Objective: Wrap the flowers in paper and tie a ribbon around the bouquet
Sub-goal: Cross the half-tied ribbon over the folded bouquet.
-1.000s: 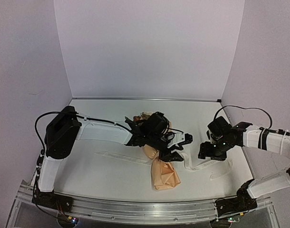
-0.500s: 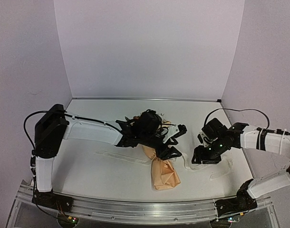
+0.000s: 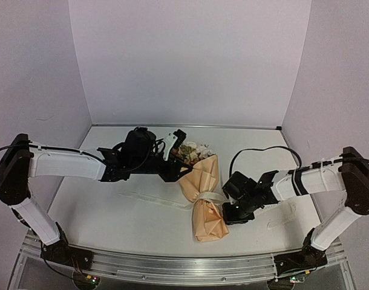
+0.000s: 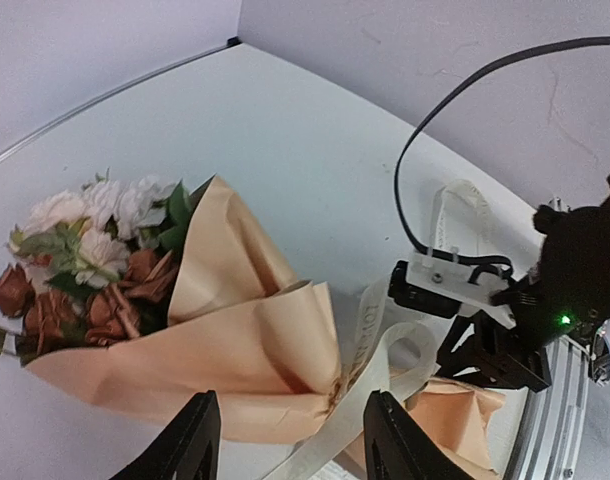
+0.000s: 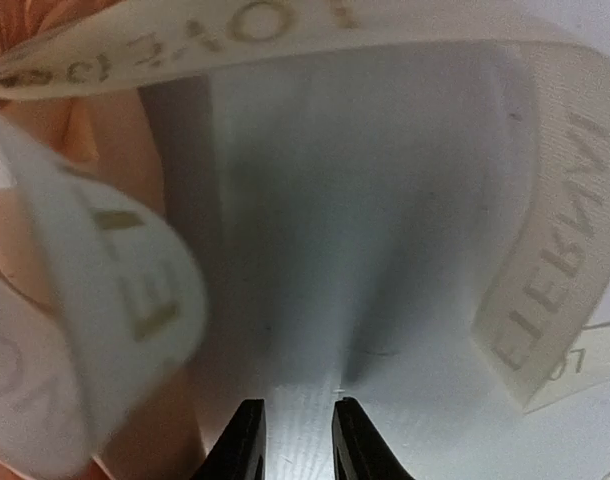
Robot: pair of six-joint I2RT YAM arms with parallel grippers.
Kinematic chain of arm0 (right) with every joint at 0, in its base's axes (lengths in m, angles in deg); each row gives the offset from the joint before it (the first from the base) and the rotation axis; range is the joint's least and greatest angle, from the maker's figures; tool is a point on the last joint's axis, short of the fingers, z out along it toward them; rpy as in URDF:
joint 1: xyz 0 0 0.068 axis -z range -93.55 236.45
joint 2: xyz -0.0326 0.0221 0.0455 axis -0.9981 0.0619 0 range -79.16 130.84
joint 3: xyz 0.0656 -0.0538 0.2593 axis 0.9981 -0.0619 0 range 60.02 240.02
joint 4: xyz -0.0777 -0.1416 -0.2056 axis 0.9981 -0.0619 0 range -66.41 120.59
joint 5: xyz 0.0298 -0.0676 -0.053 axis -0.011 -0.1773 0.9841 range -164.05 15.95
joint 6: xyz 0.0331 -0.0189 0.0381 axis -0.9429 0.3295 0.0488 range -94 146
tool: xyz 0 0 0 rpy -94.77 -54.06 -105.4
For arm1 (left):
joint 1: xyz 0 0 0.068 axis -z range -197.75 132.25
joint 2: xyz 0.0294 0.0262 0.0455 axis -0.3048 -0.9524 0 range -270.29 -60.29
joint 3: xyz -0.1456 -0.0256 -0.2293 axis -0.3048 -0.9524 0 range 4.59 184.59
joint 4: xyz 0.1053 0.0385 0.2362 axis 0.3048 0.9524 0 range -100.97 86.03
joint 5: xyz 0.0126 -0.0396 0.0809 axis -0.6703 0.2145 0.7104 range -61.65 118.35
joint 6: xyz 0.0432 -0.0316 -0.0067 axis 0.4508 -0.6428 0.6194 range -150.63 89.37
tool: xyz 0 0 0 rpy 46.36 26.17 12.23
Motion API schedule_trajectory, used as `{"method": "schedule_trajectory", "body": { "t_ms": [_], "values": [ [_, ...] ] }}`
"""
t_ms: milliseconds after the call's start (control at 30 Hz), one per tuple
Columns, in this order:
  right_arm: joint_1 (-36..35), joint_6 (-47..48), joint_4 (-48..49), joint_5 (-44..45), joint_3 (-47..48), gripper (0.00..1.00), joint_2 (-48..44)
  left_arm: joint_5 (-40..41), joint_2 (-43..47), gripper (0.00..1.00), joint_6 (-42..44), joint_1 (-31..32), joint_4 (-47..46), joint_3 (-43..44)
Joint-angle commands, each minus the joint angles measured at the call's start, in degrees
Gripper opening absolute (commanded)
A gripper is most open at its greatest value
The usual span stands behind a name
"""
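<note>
As arms stretch inward, left gripper (image 4: 292, 420) parted, empty, right gripper (image 5: 298, 410) by ribbon (image 5: 545, 300), empty.

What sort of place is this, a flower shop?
Probably a robot test booth: bare lilac walls enclose a white table, with the left arm and right arm bolted to a metal rail.

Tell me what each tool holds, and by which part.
The right tool holds nothing; the left tool holds nothing.
</note>
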Motion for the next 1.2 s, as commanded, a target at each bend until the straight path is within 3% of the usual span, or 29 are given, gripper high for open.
{"method": "schedule_trajectory", "body": {
  "t_ms": [0,133,267,400,533,733,867,1167],
  "values": [
    [-2.6,-2.8,4.4,3.7,6.3,0.25,2.7,1.9,4.1,0.51,-1.5,-1.2,0.7,-2.3],
    [-2.6,-0.6,0.8,6.8,5.5,0.34,-0.5,0.3,3.8,0.51,-0.4,-1.5,1.2,-2.7],
    [-0.2,1.0,-11.3,15.2,4.0,0.48,-8.6,-1.5,3.2,0.52,1.6,-1.6,1.7,-1.9],
    [7.5,-2.2,-24.2,22.6,2.5,0.56,-15.7,-2.5,2.6,0.52,2.9,-1.6,2.1,-0.5],
    [15.3,-9.3,-31.0,27.1,2.0,0.68,-18.1,-3.6,1.6,0.53,4.3,-1.6,3.2,2.0],
    [27.8,-17.0,-30.4,22.5,0.6,0.71,-13.8,-4.4,0.8,0.54,5.5,-1.6,3.2,3.8],
    [34.2,-20.5,-24.4,18.4,-0.9,0.71,-9.8,-3.9,1.1,0.54,5.9,-1.6,2.9,4.0],
    [38.1,-25.1,-17.3,18.1,-0.4,0.72,-2.0,-3.6,0.3,0.54,7.0,-1.7,3.5,5.3]
  ]
}}
